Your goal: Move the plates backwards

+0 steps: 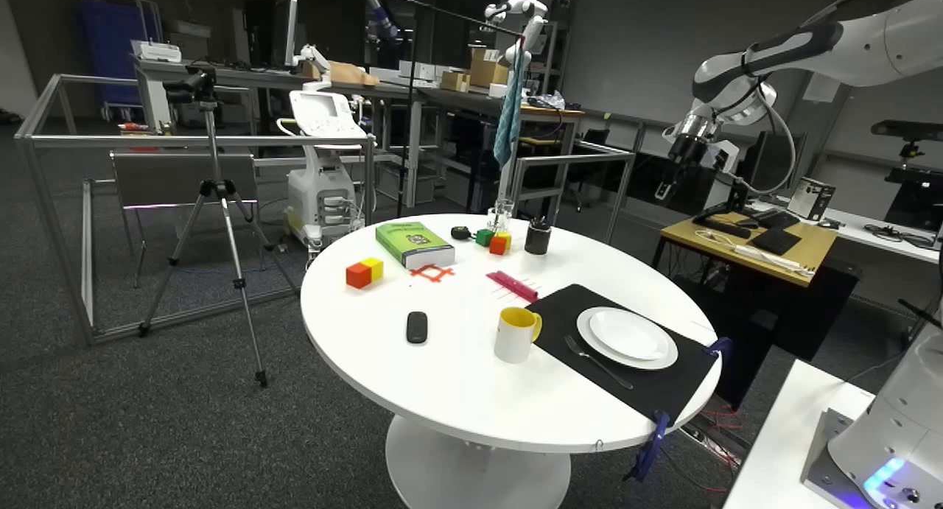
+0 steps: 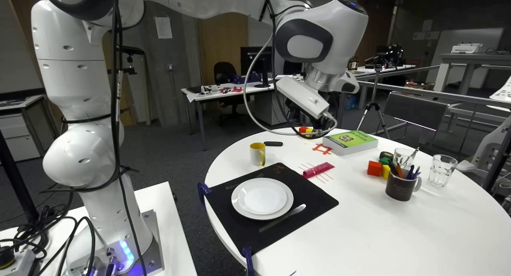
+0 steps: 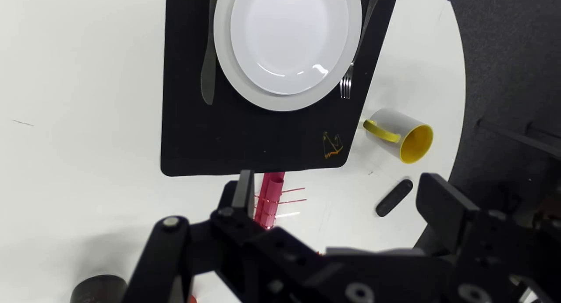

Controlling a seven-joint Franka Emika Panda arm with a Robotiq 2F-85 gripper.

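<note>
The plates are a thin stack of white round plates, a smaller one on a larger one. They lie flat on the black mat [image 2: 313,198], in both exterior views [image 1: 626,337] [image 2: 262,197] and at the top of the wrist view [image 3: 289,35], where their far edge is cut off. My gripper [image 3: 337,184] is open, with its two fingers wide apart and nothing between them. It is high above the table, apart from the plates, in an exterior view [image 1: 667,185]. In an exterior view the fingers are mostly hidden behind the wrist camera housing [image 2: 303,98].
A fork [image 3: 366,35] and a knife [image 3: 208,75] flank the plates. A white cup with yellow inside [image 1: 513,339] stands beside the mat. A black remote-like object [image 1: 417,327], a pink holder [image 2: 318,169], a green book [image 1: 416,245] and a dark mug with pens [image 2: 400,187] are on the table.
</note>
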